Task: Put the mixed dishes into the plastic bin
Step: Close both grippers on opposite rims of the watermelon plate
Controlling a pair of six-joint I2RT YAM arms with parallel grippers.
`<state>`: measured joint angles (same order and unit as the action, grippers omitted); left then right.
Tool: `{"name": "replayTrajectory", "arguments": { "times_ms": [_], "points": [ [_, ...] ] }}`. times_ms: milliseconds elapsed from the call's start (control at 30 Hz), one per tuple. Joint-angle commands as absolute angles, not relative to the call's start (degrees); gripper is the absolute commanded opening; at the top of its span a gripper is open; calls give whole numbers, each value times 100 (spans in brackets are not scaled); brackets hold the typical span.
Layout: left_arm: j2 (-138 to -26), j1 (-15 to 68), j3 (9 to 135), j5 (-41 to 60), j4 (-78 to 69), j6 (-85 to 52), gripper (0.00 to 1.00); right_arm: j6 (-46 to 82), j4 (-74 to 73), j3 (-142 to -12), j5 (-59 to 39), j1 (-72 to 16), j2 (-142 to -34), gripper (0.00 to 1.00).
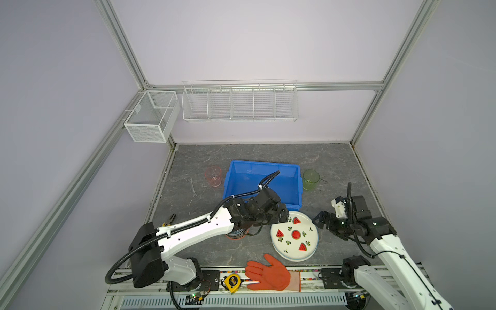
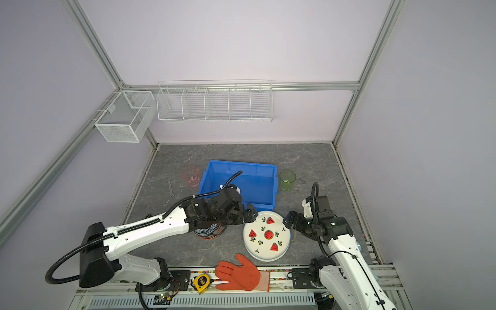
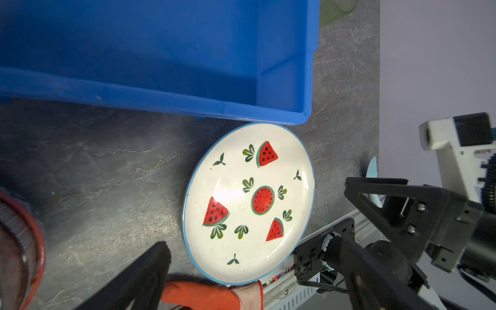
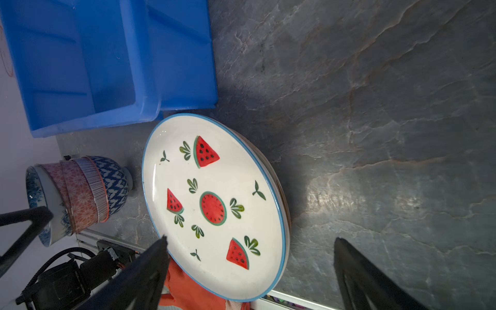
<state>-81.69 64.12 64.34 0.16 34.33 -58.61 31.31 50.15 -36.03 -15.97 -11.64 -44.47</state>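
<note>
Plates (image 1: 294,236) stacked flat just off bin (image 1: 257,169) near right corner. Your left gripper (image 1: 284,218) hangs over stack's bin-side edge; right gripper (image 1: 317,218) sits beside stack, out past bin's right wall. Both spread wide, empty. Left looks nearer.

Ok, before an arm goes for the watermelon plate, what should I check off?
1. Left gripper open and empty: ok.
2. Right gripper open and empty: ok.
3. Blue bin floor bare where visible: ok.
4. Watermelon plate lying flat, nothing on it: ok.
5. Plate rim apart from the bin corner: cannot tell.
6. Orange glove apart from the plate: cannot tell.
</note>
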Motion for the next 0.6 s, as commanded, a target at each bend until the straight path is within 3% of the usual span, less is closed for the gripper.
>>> {"name": "replayTrajectory", "arguments": {
  "times_ms": [0,567],
  "points": [
    [-8521,6376,6374,511,3390,-6051,99,3126,4784,-3498,-1742,-1327,-4536,97],
    [-9345,6379,6898,615,3908,-5709,99,3137,4288,-2988,-1796,-1740,-4707,99]
  ]
}}
